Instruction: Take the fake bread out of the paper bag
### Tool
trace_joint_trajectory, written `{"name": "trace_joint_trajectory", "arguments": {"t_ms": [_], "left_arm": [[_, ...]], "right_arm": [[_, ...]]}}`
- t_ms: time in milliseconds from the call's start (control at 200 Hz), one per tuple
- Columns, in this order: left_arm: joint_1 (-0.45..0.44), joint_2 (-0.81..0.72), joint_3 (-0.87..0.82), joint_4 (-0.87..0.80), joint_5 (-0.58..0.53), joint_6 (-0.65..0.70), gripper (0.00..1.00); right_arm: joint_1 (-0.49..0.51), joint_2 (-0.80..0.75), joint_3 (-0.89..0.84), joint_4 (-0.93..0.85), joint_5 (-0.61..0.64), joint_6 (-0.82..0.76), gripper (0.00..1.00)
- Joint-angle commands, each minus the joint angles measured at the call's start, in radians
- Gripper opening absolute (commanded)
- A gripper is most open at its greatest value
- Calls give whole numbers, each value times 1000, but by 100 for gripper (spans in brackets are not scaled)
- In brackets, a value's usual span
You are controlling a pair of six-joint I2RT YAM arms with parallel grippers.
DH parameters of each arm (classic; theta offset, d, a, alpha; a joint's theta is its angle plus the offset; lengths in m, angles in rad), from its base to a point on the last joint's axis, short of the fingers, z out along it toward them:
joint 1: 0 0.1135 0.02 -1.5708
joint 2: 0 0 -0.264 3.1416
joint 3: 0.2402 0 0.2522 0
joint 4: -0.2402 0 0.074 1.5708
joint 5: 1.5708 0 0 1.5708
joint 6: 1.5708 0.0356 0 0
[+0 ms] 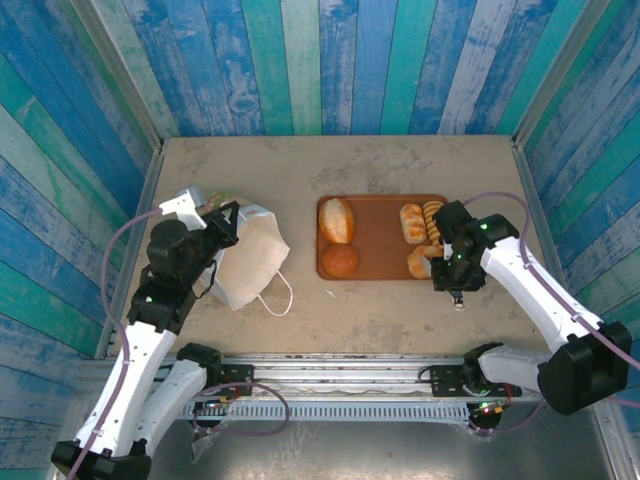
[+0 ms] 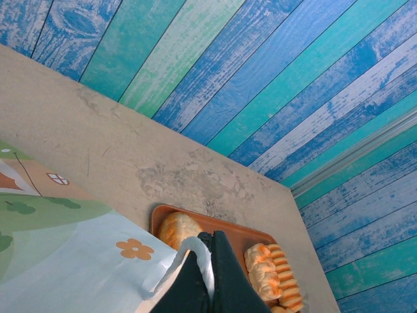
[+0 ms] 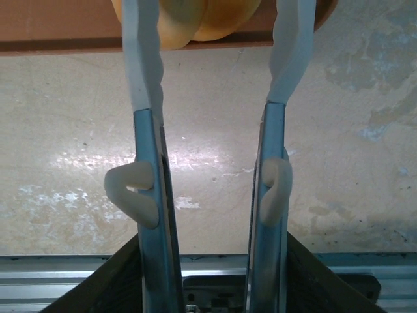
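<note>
Apparently a piece of bread is being set down: the fingers of the right pincer [image 3: 215, 19] are parted, with a clear gap between them, and a glossy golden pastry [image 3: 195, 26] is framed between their tips at the near edge of the brown tray [image 3: 58, 26]. Whether the pads touch the pastry cannot be told.

The left pincer [image 2: 207, 257] is closed on a white fold at the rim of the paper bag [image 1: 250, 262], which is held up on the counter [image 1: 380, 320], left of the tray and apart from it. The bag's inside is hidden, so it cannot be told whether any bread is left there.

On the tray a pale loaf [image 1: 337, 219], a round bun [image 1: 340, 261] and ridged rolls [image 1: 412, 222] are laid out.

The next move is judged to call for a straight lift of the right pincer, so that the pastry is not knocked off the tray's lip, and then a reach across to the bag's mouth while that mouth is held by the left.

The right arm is stretched from its base inward to the tray's near right corner, wrist tipped downward; the left arm is bent upward, its wrist turned toward the bag's far edge.
</note>
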Motion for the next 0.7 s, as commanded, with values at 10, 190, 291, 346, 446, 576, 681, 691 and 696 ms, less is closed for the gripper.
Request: {"name": "trace_joint_trajectory", "arguments": {"t_ms": [10,190,291,346,446,576,681,691,696], "left_arm": [[-1,-14,1,3,-18,9,0],[-1,-10,10,0,-17,12,0],[-1,-8,11,0,-12,11,0],[-1,-8,13,-2,-11,10,0],[-1,-8,15,-2,-12,8,0],[-1,-1,25,0,-5,6,0],[-1,8,34,-7,0,5,0],[-1,8,35,-8,0,5,0],[-1,8,35,-9,0,6,0]], "right_arm": [[-5,-56,42,30,-35,-14,50],[-5,-131,105,62,45,-3,51],[-8,-165,109,81,97,4,51],[-10,-178,112,86,112,-1,51],[-12,-197,128,98,102,-22,51],[-12,-235,120,168,26,-59,52],[-11,-265,95,245,-53,-75,50],[-12,-268,92,255,-64,-77,49],[-12,-268,91,259,-69,-78,49]]}}
